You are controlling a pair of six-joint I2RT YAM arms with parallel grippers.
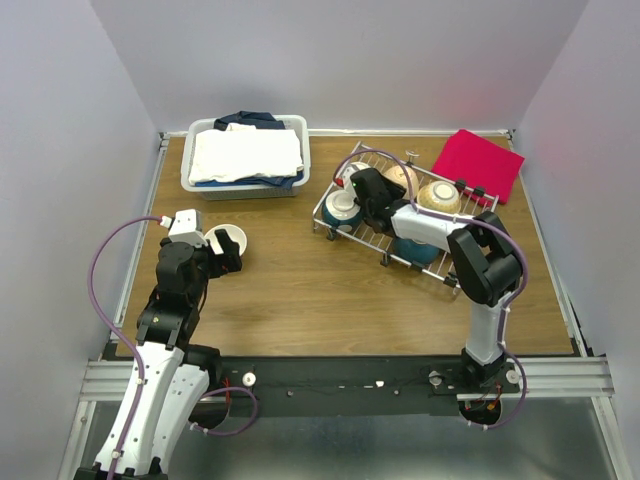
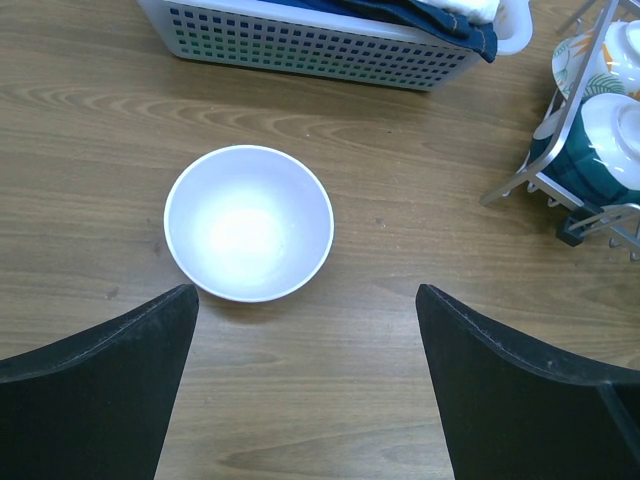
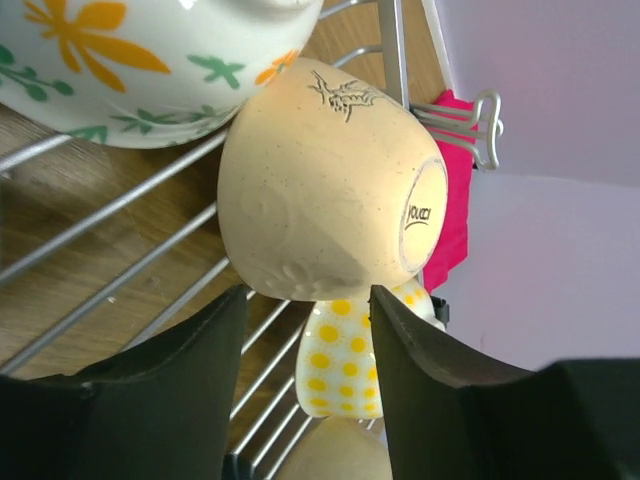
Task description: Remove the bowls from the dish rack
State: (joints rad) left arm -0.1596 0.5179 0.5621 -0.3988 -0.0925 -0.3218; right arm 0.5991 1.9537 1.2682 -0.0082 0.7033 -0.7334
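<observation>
The silver wire dish rack (image 1: 368,232) stands right of centre and holds several bowls: a teal one (image 1: 342,207), a cream one (image 1: 439,196) and a blue one (image 1: 415,250). My right gripper (image 1: 375,188) is inside the rack. In the right wrist view it (image 3: 308,295) is open, its tips at the lower side of a tilted cream bowl (image 3: 320,190), with a floral bowl (image 3: 150,70) beside it and a yellow-dotted bowl (image 3: 350,370) behind. A white bowl (image 1: 230,236) sits upright on the table at the left. My left gripper (image 2: 305,290) is open and empty well above that bowl (image 2: 248,222).
A white plastic bin (image 1: 245,182) of folded cloth stands at the back left, also in the left wrist view (image 2: 320,45). A red cloth (image 1: 480,162) lies at the back right. The rack's corner with a teal bowl and a floral bowl shows at the right of the left wrist view.
</observation>
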